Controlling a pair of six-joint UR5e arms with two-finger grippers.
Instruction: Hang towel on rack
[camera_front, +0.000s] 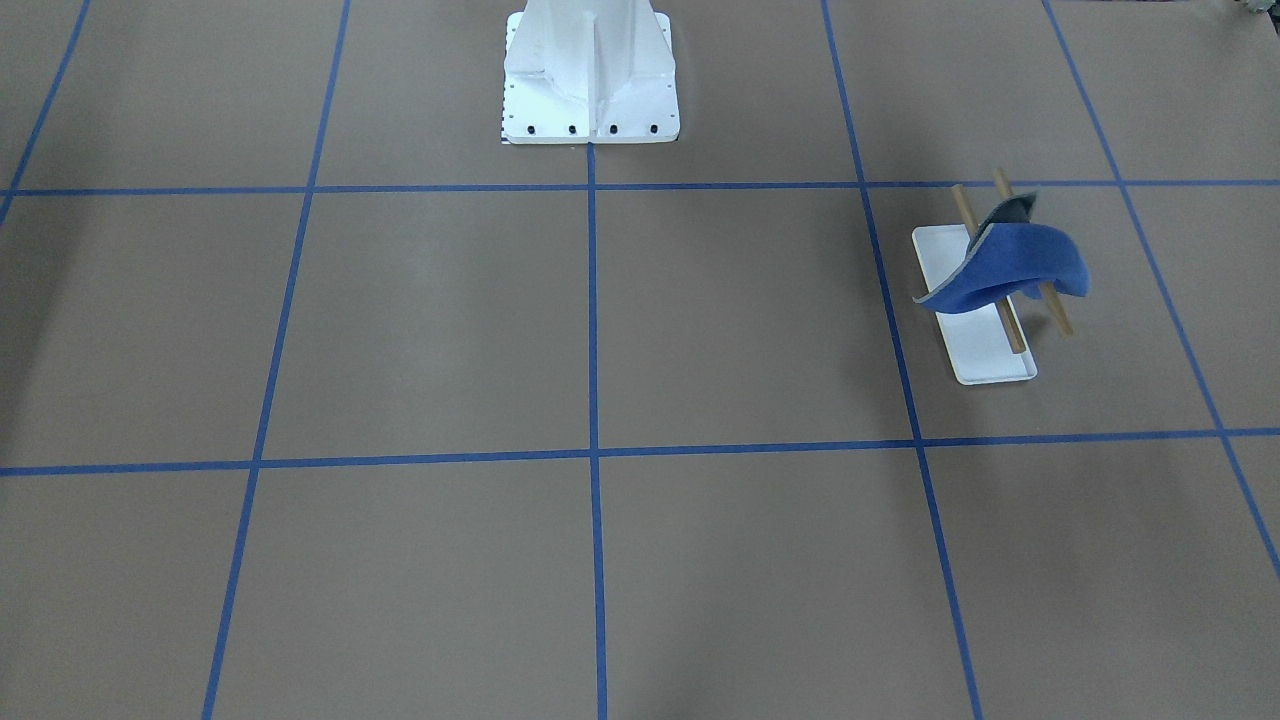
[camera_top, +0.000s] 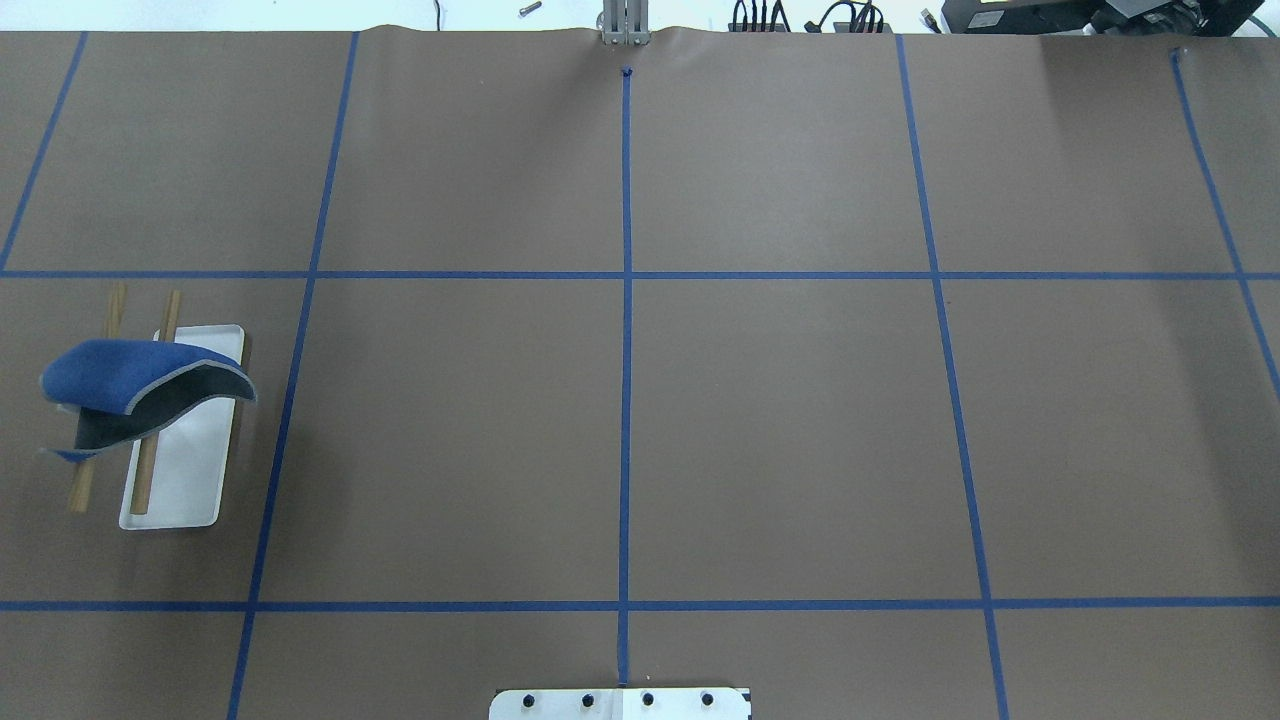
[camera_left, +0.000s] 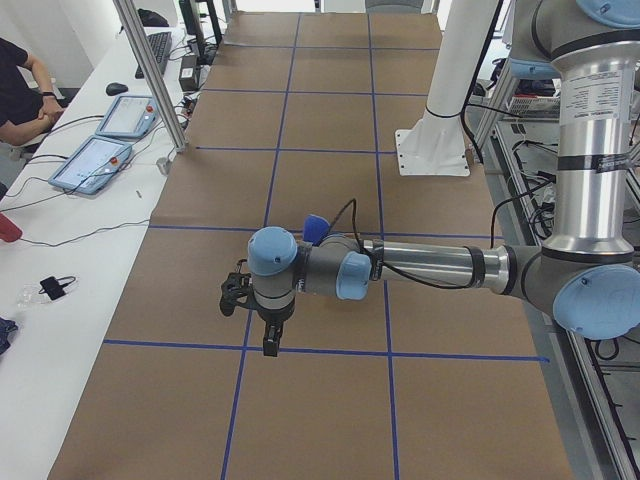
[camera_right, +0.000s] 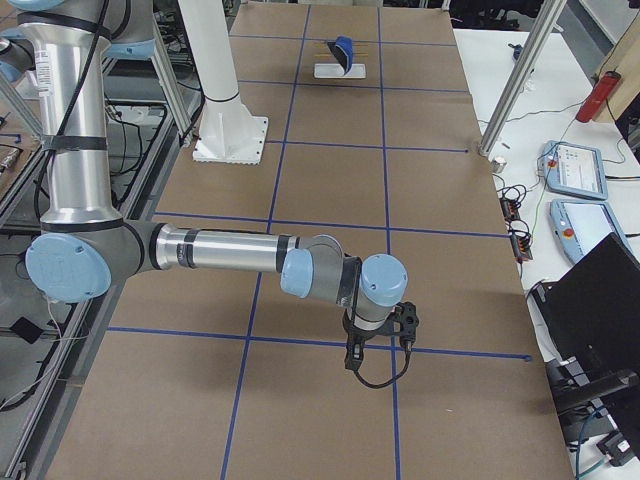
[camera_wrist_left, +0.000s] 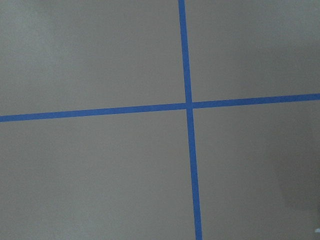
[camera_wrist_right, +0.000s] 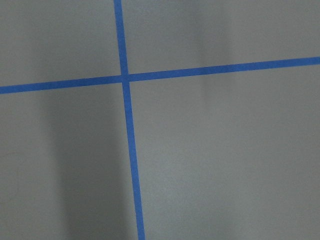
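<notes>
The royal-blue towel (camera_front: 1010, 265) lies draped over the two wooden rods of the rack (camera_front: 985, 350), with its grey underside curling up at one end. It also shows in the overhead view (camera_top: 120, 375), on the rack (camera_top: 190, 470) at the table's left. My left gripper (camera_left: 268, 345) hangs over the table away from the rack; I cannot tell whether it is open. My right gripper (camera_right: 352, 360) is at the far other end of the table; I cannot tell its state either. Both wrist views show only brown table and blue tape.
The white robot pedestal (camera_front: 590, 80) stands at the table's middle edge. Blue tape lines (camera_top: 626, 400) grid the brown table. A side bench with tablets (camera_left: 95, 160) and a seated person (camera_left: 20, 90) runs along one side.
</notes>
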